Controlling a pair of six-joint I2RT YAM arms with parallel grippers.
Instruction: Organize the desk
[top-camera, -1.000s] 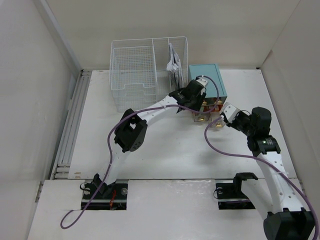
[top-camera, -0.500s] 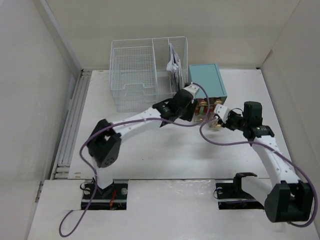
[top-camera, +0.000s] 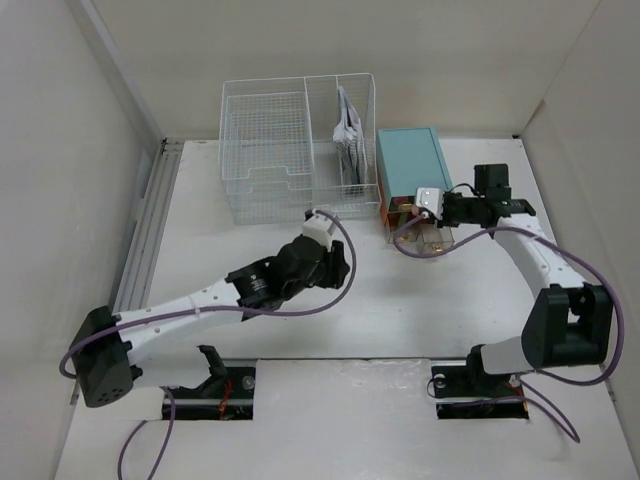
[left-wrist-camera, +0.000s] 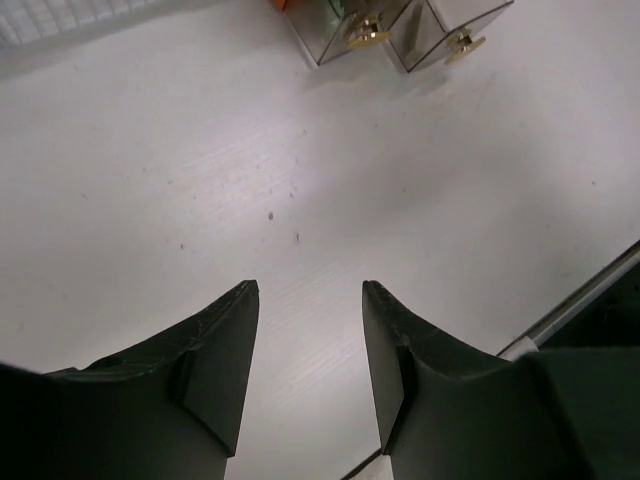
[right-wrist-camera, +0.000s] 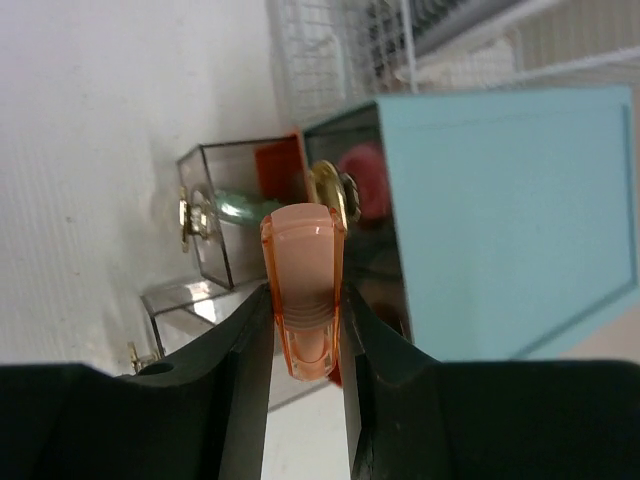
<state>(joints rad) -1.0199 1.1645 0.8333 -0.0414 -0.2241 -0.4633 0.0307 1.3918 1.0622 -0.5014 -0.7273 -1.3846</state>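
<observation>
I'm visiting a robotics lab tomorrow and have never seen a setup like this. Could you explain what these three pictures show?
These are two robot arms bolted at the near edge of a white desk, each ending in a two-finger gripper. The wide picture comes from a fixed camera above and behind the arms. The other two come from a small camera on each wrist, so each shows that arm's own fingers. At the back of the desk stand a white wire rack and a teal drawer box. Small clear drawers with gold knobs are pulled out in front of the box. The left gripper is open and empty above bare desk. The right gripper pinches a small orange translucent piece near the drawers; I cannot tell what it is.
</observation>
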